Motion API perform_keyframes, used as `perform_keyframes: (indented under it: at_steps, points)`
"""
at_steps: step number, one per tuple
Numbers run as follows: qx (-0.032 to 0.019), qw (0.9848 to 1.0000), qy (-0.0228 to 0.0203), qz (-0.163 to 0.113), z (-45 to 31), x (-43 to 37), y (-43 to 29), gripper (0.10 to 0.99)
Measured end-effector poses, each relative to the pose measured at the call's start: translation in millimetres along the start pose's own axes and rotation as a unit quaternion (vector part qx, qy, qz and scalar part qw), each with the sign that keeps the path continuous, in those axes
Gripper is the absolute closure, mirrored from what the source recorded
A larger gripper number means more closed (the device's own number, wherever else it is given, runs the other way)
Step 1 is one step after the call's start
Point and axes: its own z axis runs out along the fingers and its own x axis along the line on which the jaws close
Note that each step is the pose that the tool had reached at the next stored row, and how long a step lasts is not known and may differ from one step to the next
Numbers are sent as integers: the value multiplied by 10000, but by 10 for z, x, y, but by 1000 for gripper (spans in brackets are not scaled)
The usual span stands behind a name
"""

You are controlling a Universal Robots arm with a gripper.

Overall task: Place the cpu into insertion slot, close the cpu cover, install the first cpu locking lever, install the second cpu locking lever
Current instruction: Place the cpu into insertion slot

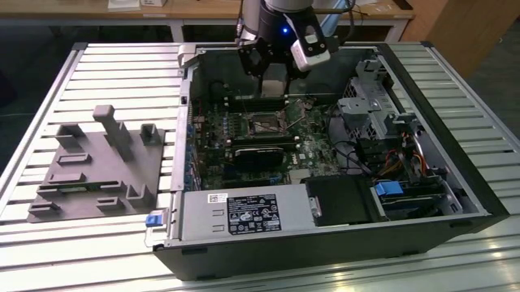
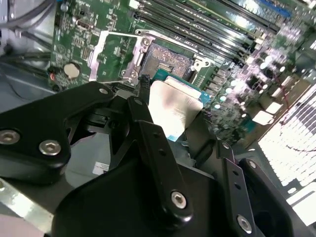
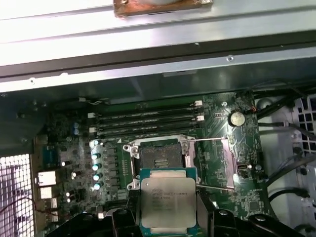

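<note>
Tool [image 3: 168, 219] grips cpu [image 3: 168, 197] edges, clear above open insertion slot [image 3: 159, 157].

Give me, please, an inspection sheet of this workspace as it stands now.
Surface: slatted metal table carrying an open computer case.
Job's things: cpu held above the board, not in the empty insertion slot; cpu cover open.
Clutter: grey fixture block beside the case, on the exterior view's left.
Grippers: gripper shut on the cpu.
Cables: coloured wire bundle inside the case, exterior view's right.
Surroundings: wooden bench behind.
</note>
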Motion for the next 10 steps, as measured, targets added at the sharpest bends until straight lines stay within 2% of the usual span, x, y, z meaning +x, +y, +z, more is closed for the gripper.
perform_keyframes:
  at_steps: [5,10]
  points:
    - [-7,9990,-40,448,38,-1,-3,549]
    - [-14,9959,-80,903,64,-1,-6,549]
